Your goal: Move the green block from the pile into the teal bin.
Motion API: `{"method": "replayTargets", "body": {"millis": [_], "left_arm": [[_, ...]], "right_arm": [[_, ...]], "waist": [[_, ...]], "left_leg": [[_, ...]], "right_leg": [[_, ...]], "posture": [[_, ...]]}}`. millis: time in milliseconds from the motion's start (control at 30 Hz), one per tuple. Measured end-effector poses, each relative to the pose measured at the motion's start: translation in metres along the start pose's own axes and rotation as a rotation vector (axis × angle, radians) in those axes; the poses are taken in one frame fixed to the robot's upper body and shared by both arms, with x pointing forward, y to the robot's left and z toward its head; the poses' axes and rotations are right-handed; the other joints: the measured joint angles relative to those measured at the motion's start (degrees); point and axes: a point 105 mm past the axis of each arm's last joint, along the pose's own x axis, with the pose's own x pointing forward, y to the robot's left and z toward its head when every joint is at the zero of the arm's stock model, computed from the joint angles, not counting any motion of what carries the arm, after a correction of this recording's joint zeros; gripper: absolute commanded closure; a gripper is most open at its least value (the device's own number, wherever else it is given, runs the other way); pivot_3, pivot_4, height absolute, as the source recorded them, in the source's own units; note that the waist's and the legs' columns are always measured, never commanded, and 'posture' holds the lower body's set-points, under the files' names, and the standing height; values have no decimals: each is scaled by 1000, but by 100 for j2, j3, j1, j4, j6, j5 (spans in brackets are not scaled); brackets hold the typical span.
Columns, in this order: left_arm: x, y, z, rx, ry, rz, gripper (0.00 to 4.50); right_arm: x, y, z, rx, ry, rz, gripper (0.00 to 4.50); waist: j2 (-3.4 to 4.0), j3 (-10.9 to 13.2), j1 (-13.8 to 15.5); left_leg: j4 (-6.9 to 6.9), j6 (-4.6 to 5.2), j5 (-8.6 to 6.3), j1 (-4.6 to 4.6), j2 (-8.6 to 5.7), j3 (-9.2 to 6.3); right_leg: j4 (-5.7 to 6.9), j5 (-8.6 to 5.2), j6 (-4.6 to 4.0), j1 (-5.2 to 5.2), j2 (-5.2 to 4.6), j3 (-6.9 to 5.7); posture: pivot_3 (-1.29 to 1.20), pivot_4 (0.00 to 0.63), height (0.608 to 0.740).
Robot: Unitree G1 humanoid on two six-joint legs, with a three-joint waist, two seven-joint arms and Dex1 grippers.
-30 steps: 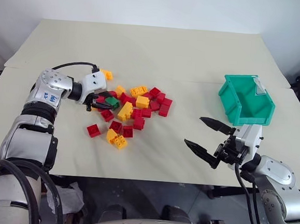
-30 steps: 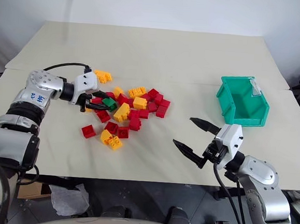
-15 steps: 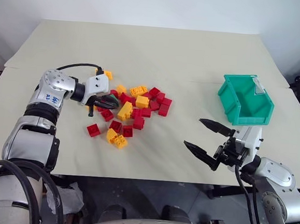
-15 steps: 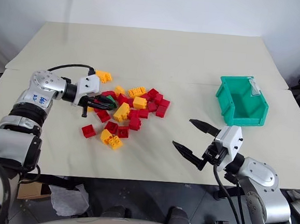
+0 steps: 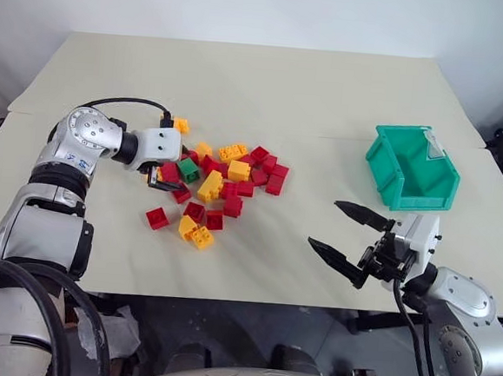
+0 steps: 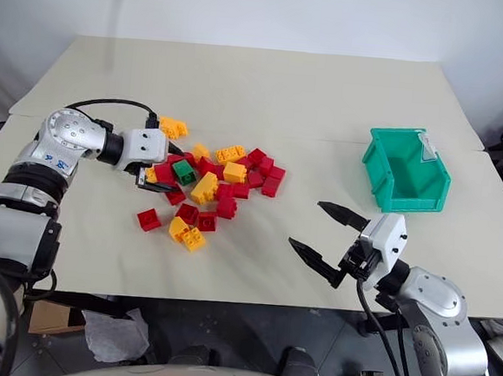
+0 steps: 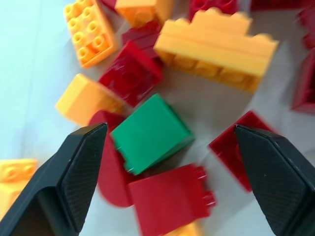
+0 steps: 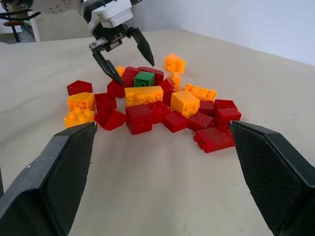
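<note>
Green block (image 5: pixel 188 169) loose in pile (image 5: pixel 218 184), ringed by red and yellow-orange bricks.

Left gripper (image 8: pixel 123 55) poised over pile's 9 o'clock edge, fingers spread wide, holding nothing; green block between the tips, untouched. Red bricks (image 7: pixel 167 199) pressed against block; long yellow-orange brick (image 7: pixel 215 48) just beyond. Teal bin (image 5: pixel 412 168) well apart at 3 o'clock on table (image 5: pixel 268 85). Right gripper (image 5: pixel 347 234) at 5 o'clock, fingers wide apart, holding nothing.

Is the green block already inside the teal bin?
No, the green block lies in the pile, far from the teal bin.
</note>
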Motion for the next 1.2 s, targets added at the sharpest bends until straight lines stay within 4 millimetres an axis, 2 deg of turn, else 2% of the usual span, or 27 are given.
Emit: {"method": "replayTargets", "body": {"millis": [267, 367, 567, 867, 967, 1100, 1200], "left_arm": [[11, 0, 8, 4, 2, -27, 148], [13, -4, 11, 3, -14, -62, 684], [16, -8, 12, 4, -24, -85, 2535], [18, -11, 13, -110, -138, -39, 2535], [15, -4, 15, -214, -203, 15, 1975], [1, 4, 9, -376, -249, 66, 782], [-1, 0, 5, -484, -243, 77, 40]], "right_arm": [[0, -1, 0, 4, -1, -14, 0], [0, -1, 0, 2, -2, -17, 0], [0, 1, 2, -3, -9, -18, 0], [0, 2, 1, 9, -13, -27, 0], [0, 2, 1, 8, -14, -30, 0], [-2, 6, 1, 12, -11, -31, 0], [-2, 7, -1, 21, -9, -35, 0]], "waist": [[-1, -1, 129], [-2, -2, 133], [-4, -3, 135], [-4, -2, 115], [-6, -1, 116], [-6, -1, 104], [-6, -1, 91]], "left_leg": [[7, 1, -1, 1, 0, 2], [7, 5, -3, 1, -1, 4], [9, 6, -3, 1, 0, 4], [9, 6, -3, 0, 0, 4], [9, 6, -3, -1, 0, 4], [5, 6, -3, 0, 0, 3], [6, 6, -3, 0, 1, 3]], "right_leg": [[0, 0, 0, 4, 0, 2], [0, 0, 0, 4, 0, 2], [0, 0, 0, 5, 0, 3], [0, 0, 0, 1, 0, 3], [0, 0, 0, 0, 0, 3], [1, 0, 0, 0, -1, 3], [5, 0, 0, -2, 0, 6]], "posture": [[0, 150, 740], [0, 150, 740], [0, 150, 740], [0, 150, 740], [0, 150, 740], [0, 150, 740], [0, 150, 740]]}}
